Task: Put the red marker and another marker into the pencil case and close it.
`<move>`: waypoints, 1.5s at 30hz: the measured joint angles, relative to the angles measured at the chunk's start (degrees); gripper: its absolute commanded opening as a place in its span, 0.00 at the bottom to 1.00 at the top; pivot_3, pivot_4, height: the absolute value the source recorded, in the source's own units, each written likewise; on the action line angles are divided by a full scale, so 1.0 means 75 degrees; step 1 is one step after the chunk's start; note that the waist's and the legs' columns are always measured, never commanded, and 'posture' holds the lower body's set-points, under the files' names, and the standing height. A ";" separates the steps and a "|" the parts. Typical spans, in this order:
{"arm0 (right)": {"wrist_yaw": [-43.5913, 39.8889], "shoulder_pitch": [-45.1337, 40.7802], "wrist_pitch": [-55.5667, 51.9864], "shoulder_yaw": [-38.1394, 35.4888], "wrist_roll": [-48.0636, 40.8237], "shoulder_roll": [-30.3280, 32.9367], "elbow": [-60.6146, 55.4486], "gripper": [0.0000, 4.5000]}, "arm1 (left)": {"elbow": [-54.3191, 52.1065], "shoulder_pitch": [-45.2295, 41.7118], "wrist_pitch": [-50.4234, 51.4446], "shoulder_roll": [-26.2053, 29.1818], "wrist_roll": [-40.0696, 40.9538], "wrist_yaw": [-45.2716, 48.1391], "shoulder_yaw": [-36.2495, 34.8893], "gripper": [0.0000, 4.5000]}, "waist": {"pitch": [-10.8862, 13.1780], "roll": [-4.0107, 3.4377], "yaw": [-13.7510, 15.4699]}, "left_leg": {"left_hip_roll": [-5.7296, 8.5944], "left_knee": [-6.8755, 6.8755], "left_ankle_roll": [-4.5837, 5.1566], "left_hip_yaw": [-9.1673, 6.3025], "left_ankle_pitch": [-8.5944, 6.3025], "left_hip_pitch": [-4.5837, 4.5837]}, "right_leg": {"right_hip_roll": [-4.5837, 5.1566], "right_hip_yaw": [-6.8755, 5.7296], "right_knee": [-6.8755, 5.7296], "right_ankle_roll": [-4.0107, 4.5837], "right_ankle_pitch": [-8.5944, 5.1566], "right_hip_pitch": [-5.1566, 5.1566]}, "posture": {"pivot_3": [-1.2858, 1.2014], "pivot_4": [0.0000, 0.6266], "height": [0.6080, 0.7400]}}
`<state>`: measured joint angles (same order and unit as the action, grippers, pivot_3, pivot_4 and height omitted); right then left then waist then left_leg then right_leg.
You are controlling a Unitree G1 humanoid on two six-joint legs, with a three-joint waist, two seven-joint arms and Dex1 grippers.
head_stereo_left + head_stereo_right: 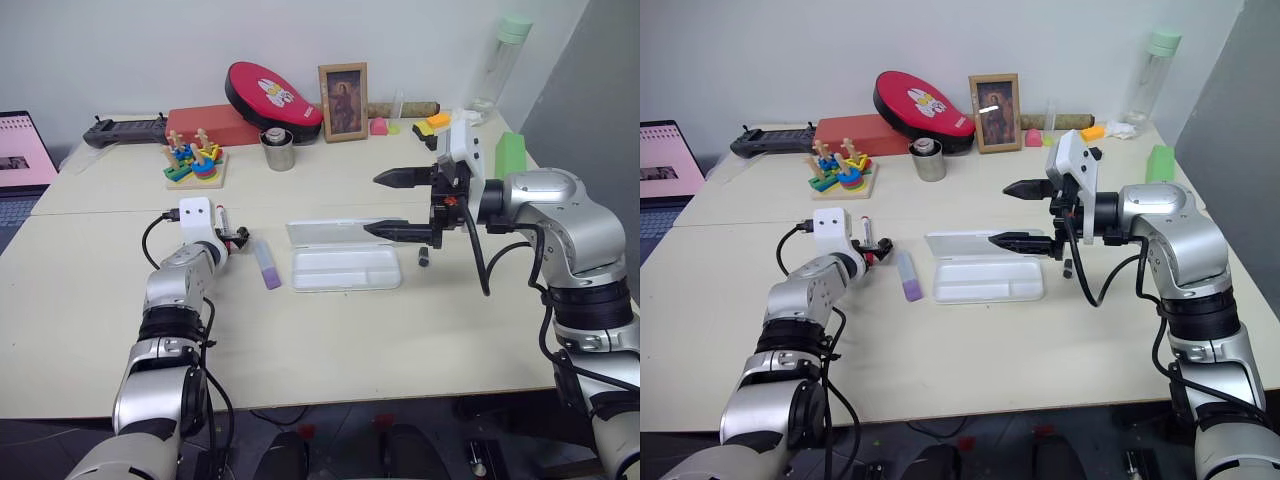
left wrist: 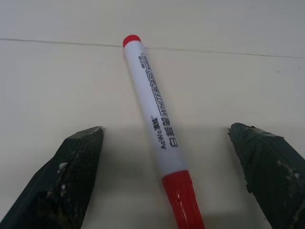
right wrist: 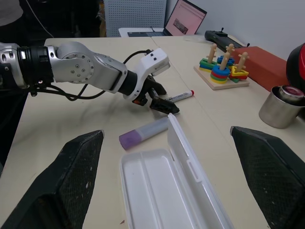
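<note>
The left gripper hangs low over the table toward its left edge, fingers apart on either side of the red marker, apparently not touching it. The lavender marker lies just left of the open, empty pencil case at mid-table. The right gripper hovers above the case's right end, fingers spread wide, holding nothing.

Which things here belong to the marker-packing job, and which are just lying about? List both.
Job: red marker; lavender marker; open pencil case; left gripper, open by the red marker; right gripper, open.

Lying about: stacking toy; metal cup; framed picture; red box.
</note>
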<state>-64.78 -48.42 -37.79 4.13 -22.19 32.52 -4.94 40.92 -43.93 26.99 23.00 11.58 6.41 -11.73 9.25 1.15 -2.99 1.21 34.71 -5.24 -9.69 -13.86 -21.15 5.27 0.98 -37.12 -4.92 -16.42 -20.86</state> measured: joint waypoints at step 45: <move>-0.0088 0.0627 -0.0250 -0.0474 -0.0832 0.1457 -0.0279 1.00 | -0.4769 0.3176 -0.0407 0.3570 0.0551 0.6092 0.0928 0.09 | 0.0008 -0.0016 0.0023 | -0.0005 -0.0005 0.0021 0.0004 -0.0011 -0.0073 | 0.0000 -0.0002 0.0004 0.0010 0.0009 -0.0068 | 0.52 0.24 1.00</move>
<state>-65.44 -43.72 -39.67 0.58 -28.43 43.44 -7.04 5.15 -20.12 23.94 49.78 15.71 52.10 -4.77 9.31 1.03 -2.81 1.18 34.68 -5.08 -9.66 -13.94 -21.70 5.27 0.96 -37.08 -4.85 -16.35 -21.38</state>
